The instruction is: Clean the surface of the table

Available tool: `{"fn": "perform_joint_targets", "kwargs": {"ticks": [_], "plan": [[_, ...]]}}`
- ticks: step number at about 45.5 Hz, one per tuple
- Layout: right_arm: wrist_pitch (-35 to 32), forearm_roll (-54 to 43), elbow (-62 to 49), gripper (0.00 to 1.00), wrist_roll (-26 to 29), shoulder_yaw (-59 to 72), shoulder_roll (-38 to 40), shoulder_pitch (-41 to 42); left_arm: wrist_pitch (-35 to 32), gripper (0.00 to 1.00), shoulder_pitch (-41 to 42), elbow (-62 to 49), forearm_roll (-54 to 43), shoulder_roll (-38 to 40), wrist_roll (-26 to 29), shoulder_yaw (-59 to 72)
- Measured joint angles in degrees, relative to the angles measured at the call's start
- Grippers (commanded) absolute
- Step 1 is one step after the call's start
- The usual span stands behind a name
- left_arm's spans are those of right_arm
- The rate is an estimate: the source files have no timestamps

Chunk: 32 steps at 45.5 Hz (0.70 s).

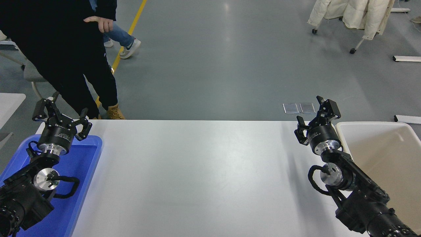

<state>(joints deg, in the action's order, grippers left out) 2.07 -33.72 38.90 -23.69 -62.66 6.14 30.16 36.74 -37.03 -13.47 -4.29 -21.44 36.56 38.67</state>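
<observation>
Left of the table surface [204,177]: left gripper [61,113] over blue tray [82,184], jaws spread, empty. At right end, beside beige bin [378,158]: right gripper [315,117], spread, empty. Possible snag: clipping bin's rim.

My grippers: I am showing two, left gripper [61,113] and right gripper [316,117].
Table surface [204,174]: one.
Blue tray [82,164]: one.
Beige bin [388,158]: one.
People: I am seeing two, person in black [59,49] and person in jeans [122,35].
</observation>
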Motion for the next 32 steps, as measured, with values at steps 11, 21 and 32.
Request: {"fn": "perform_joint_targets", "kwargs": {"ticks": [11, 21, 32], "plan": [[0.51, -1.67, -1.14, 1.0, -0.92, 1.07, 0.43, 0.33, 0.0, 1.0, 0.01, -0.01, 0.0, 0.0, 0.0, 0.0], [0.9, -2.13, -1.63, 1.0, -1.2, 1.21, 0.64, 0.51, 0.0, 1.0, 0.02, 0.01, 0.0, 0.0, 0.0, 0.0], [1.1, -2.05, -1.86, 1.0, -1.26, 0.98, 0.62, 0.53, 0.0, 1.0, 0.02, 0.02, -0.01, 0.0, 0.0, 0.0]]}}
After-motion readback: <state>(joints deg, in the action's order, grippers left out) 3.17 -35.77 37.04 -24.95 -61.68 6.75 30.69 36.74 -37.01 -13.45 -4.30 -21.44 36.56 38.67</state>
